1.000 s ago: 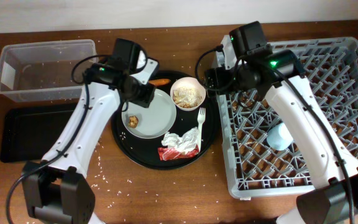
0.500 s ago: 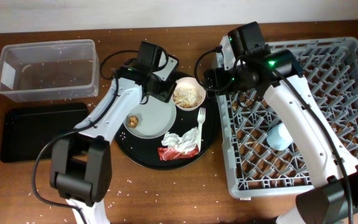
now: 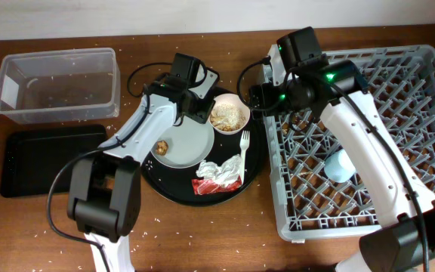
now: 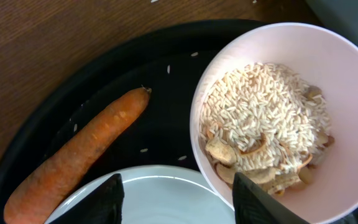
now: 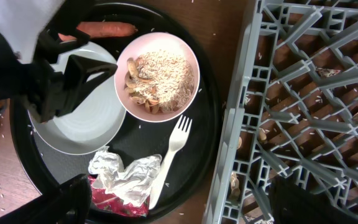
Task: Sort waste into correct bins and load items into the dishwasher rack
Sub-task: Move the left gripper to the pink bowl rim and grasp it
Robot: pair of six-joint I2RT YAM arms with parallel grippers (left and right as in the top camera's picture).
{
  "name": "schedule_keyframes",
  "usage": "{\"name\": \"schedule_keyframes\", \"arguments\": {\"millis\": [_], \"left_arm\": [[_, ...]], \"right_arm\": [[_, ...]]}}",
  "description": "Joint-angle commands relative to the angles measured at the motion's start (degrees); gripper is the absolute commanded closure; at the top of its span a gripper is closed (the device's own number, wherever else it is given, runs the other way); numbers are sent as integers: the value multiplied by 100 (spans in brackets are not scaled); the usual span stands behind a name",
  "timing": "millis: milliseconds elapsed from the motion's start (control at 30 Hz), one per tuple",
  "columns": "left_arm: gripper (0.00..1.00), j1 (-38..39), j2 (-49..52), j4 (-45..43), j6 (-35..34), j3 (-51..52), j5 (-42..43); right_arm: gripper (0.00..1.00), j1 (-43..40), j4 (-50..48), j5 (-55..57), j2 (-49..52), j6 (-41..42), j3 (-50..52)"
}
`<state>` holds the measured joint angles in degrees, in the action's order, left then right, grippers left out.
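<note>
The pale grey plate (image 3: 187, 143) lies on the round black tray with a brown scrap (image 3: 161, 145) on it. My left gripper (image 3: 195, 107) is open and empty over the plate's far edge (image 4: 166, 202). The orange carrot (image 4: 79, 149) is to its left and the white bowl (image 4: 353, 68) of rice and scraps to its right. My right gripper (image 3: 263, 97) is open and empty between the bowl (image 3: 245, 106) and the dishwasher rack (image 3: 429, 60). The white fork (image 5: 169, 152), crumpled napkin (image 5: 123, 174) and red wrapper (image 5: 114, 202) lie below it. The light-blue cup (image 3: 340, 165) sits in the rack.
The round black tray (image 3: 255, 168) holds the plate, bowl, fork and waste. The clear tub (image 3: 59, 54) stands at the far left with the shallow black tray (image 3: 44, 159) in front of it. Rice grains are scattered on the wooden table.
My left gripper has swung right from above the plate's left side to the plate's far edge beside the bowl, now covering the carrot in the overhead view. The right arm has not moved.
</note>
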<state>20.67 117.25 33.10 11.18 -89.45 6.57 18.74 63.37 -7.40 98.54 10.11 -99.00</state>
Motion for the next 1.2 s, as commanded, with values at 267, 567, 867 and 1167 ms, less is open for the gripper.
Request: {"name": "schedule_keyframes", "arguments": {"millis": [267, 567, 867, 1167], "left_arm": [[49, 20, 92, -79, 87, 28, 2], [50, 131, 94, -354, 90, 28, 2], [58, 232, 435, -415, -295, 28, -28], [59, 232, 435, -442, -597, 26, -297]], "right_arm": [[9, 37, 11, 225, 20, -22, -44], [6, 37, 22, 227, 20, -22, -44], [6, 37, 24, 232, 20, -24, -44], [6, 37, 24, 323, 20, -22, -44]]}}
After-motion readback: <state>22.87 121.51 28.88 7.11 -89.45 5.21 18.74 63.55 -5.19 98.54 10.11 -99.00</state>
